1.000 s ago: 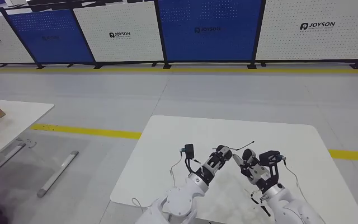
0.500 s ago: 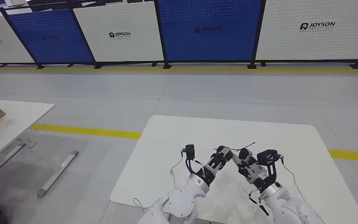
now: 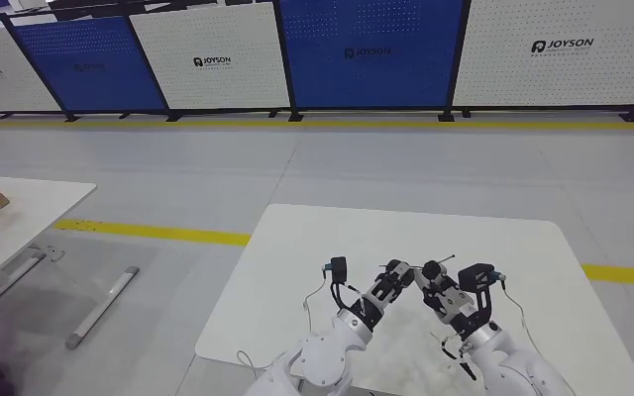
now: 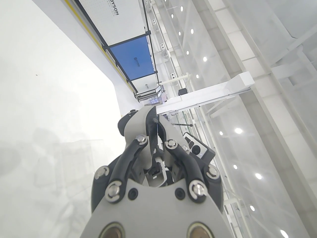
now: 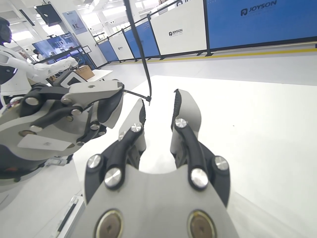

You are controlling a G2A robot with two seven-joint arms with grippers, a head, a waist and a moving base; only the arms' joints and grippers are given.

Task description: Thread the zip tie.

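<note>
A thin black zip tie (image 5: 138, 40) is held above the white table (image 3: 297, 257). My left gripper (image 4: 155, 121) is shut on one end of it, with the strap pinched between its pads. In the right wrist view the strap runs from the left gripper (image 5: 116, 91) to a small head (image 5: 148, 99), then bends and rises out of the frame. My right gripper (image 5: 159, 104) is open. Its fingertips sit just short of the head, one finger (image 5: 138, 115) almost touching it. In the top view both grippers (image 3: 396, 274) (image 3: 433, 272) meet tip to tip over the table's near half.
A thin black strip (image 5: 65, 214) lies on the table beside the right arm's base. The table's far half and right side are bare. A second table (image 3: 30, 208) stands off to the left across the floor.
My right gripper has moved in toward the left gripper, closing the gap to the zip tie. The left gripper has stayed almost still, holding the tie.
</note>
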